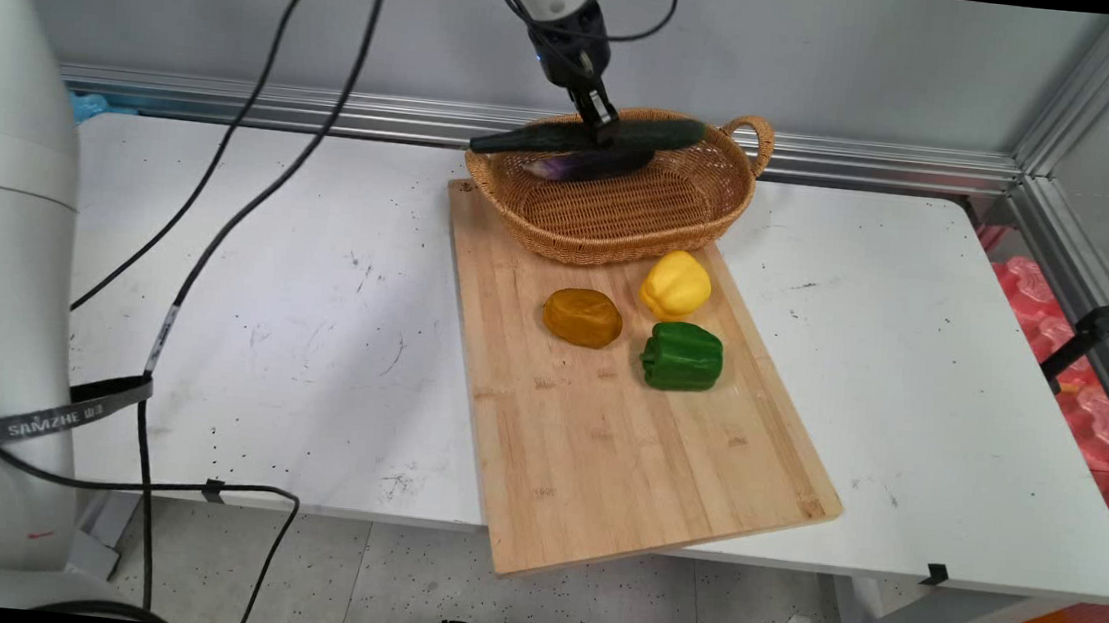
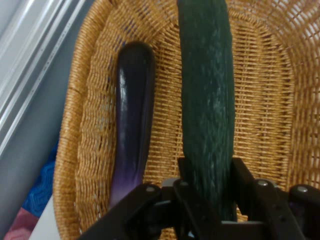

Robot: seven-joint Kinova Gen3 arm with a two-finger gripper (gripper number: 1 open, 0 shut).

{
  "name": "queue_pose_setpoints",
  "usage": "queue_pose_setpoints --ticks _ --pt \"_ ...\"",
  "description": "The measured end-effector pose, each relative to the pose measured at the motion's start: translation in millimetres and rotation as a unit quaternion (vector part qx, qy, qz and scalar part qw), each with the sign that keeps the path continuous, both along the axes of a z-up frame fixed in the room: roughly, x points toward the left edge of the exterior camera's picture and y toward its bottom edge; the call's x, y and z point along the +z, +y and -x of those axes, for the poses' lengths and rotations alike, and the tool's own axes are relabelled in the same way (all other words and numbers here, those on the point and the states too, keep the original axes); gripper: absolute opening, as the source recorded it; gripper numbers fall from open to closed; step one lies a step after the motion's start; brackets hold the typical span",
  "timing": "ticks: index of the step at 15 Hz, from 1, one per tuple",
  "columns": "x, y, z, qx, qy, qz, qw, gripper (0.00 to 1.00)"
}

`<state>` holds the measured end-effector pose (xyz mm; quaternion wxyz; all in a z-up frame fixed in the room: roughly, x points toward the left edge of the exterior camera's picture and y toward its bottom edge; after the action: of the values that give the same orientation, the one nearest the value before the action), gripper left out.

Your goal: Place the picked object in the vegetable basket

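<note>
On the wooden board lie a green pepper, a brown lump and a yellow pepper. Farther back, the gripper clamps a cucumber above the wicker basket, over an eggplant.

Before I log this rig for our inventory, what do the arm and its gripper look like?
A white, rounded arm with black cables hanging from it and a grey strap lettered SAMZHE round its lower link. At the end sits a black two-finger gripper with a bolted black linkage.
</note>
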<state>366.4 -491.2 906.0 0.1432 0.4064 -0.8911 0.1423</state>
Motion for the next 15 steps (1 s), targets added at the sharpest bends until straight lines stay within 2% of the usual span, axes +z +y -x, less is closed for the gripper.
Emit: queue_pose_setpoints --ticks 4,11,12,15 --pt "-19.2 -21.4 15.5 -0.014 -0.019 -0.018 0.9995 0.0" --pt "-35.8 -43.1 26.4 -0.036 -0.042 -0.024 0.9982 0.0" --pt "-37.0 -44.6 27.2 -0.039 -0.044 -0.023 0.998 1.0" --pt "-39.3 -47.4 29.0 -0.048 -0.049 -0.023 0.9973 1.0"
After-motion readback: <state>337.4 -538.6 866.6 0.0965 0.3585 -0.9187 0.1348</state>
